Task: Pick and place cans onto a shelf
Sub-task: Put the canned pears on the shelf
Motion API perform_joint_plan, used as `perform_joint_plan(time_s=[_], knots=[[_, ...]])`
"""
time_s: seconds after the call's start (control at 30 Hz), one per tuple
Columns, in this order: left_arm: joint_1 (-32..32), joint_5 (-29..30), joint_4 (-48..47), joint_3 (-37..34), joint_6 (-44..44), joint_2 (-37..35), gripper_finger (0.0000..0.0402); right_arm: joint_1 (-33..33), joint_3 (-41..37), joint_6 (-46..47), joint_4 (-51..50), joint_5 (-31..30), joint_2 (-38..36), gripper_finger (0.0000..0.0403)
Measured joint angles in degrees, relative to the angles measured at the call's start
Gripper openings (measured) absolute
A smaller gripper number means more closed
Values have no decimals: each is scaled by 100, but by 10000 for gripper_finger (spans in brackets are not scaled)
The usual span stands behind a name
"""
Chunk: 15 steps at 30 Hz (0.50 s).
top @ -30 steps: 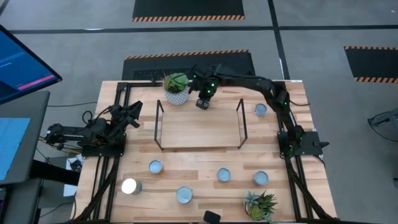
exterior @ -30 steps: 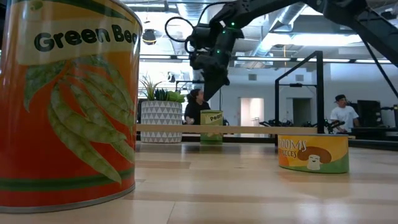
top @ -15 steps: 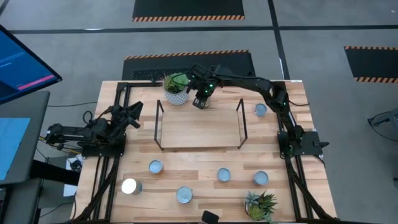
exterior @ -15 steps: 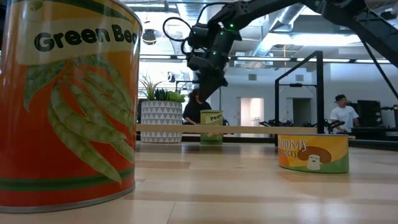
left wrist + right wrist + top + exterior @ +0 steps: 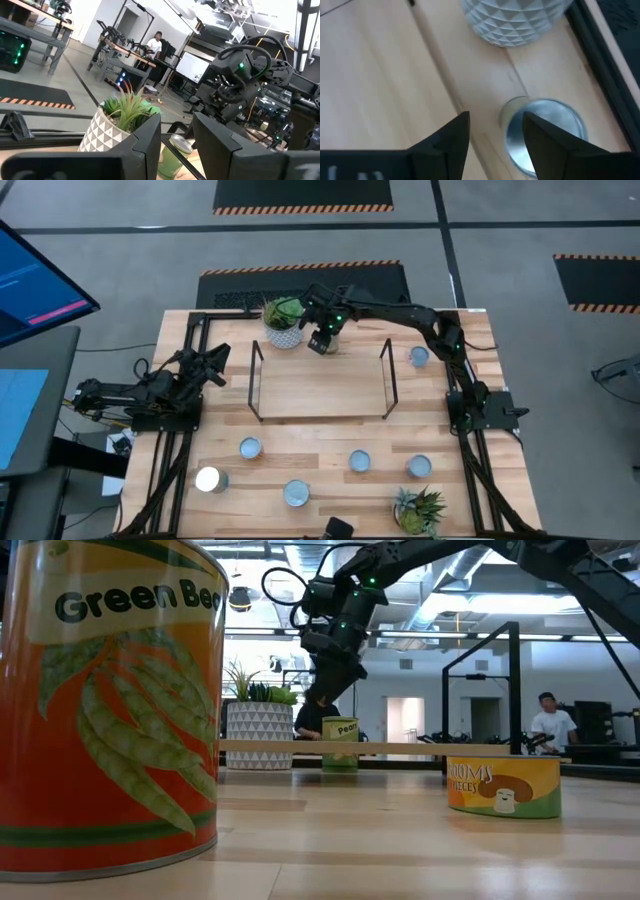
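High view: we see the right gripper (image 5: 320, 342) at 12 o'clock on the table, over the far edge of the light-wood shelf (image 5: 322, 395), just beside the white patterned pot (image 5: 284, 333). Compared with one second ago it sits slightly nearer the pot. The left gripper (image 5: 215, 360) waits at 9 o'clock. Five round, pale-topped cans (image 5: 359, 462) lie across the near half, one (image 5: 419, 357) at 2 o'clock.

Low view: the right gripper (image 5: 328, 692) hangs above the green-labelled can (image 5: 340, 743) standing beyond the shelf board (image 5: 400, 748); it is about as high as one second ago. A large Green Beans can (image 5: 110, 705) fills the near left; a mushroom can (image 5: 503, 786) stands right.

Left wrist view: the left gripper's (image 5: 177, 142) dark angular fingers stand apart, holding nothing.

Right wrist view: the right gripper's (image 5: 494, 131) fingers are spread; a shiny metal can top (image 5: 540, 131) lies beneath them, not clamped, near the pot's (image 5: 517, 17) faceted wall.
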State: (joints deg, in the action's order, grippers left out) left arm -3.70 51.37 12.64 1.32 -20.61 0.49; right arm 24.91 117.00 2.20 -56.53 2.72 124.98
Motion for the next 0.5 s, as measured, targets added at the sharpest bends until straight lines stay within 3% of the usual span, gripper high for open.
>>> perform_joint_plan(time_s=[0.5], knots=[[0, -1, 9, 0, -21, 0, 105, 26, -110, 376, 26, -312, 1, 183]])
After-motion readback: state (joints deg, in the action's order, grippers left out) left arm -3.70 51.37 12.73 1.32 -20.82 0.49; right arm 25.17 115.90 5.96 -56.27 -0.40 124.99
